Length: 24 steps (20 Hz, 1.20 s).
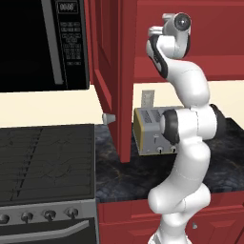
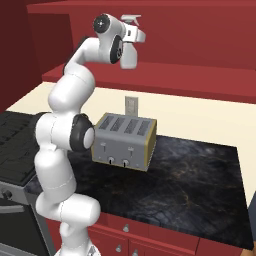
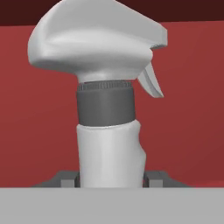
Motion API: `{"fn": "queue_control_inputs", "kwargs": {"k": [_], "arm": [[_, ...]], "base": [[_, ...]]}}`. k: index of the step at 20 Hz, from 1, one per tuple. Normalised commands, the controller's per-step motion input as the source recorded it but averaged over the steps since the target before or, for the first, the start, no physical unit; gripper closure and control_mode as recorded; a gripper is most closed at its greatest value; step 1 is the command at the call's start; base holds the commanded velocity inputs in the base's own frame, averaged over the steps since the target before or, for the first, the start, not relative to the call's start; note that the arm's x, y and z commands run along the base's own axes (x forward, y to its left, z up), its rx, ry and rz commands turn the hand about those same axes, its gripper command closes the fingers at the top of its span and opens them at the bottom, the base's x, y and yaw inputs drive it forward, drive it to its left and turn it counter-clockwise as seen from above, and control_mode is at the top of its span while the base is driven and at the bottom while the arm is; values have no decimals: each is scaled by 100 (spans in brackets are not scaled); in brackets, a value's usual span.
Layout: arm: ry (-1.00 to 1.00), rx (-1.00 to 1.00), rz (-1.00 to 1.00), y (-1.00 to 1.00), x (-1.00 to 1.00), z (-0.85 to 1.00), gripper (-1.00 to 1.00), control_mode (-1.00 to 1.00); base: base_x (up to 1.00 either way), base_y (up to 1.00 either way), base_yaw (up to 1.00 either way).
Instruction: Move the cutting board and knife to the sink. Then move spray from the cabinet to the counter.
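Observation:
The spray (image 3: 107,87) is a pale grey-white bottle with a dark collar and a trigger nozzle. It is held upright at the dark red cabinet (image 2: 200,40), close in front of the hand camera. My gripper (image 3: 109,179) is shut on the spray's upper body, one fingertip (image 3: 65,179) on each side. In the right base view the arm reaches up into the cabinet, and the spray's nozzle (image 2: 131,19) shows just above the gripper (image 2: 136,32). The black counter (image 2: 190,175) lies below.
A grey toaster (image 2: 125,140) stands on the counter under the cabinet, by the arm. The open cabinet door (image 1: 114,71) hangs left of the arm. Further left are the stove (image 1: 45,162) and the microwave (image 1: 43,43).

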Motion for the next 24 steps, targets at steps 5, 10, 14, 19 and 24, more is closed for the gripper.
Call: {"fn": "queue_control_inputs", "kwargs": {"k": [5, 10, 14, 19, 24], "arm": [[0, 0, 0, 0, -44, 0, 100, -100], [0, 0, 0, 0, -69, -11, 100, -100], [0, 0, 0, 0, -94, -32, 100, -100], [0, 0, 4, 0, -100, -6, 100, -100], [1, 0, 8, 0, -99, 27, 100, -100]], "base": [[0, 0, 0], [0, 0, 0], [0, 0, 0], [0, 0, 0], [0, 0, 0]]}}
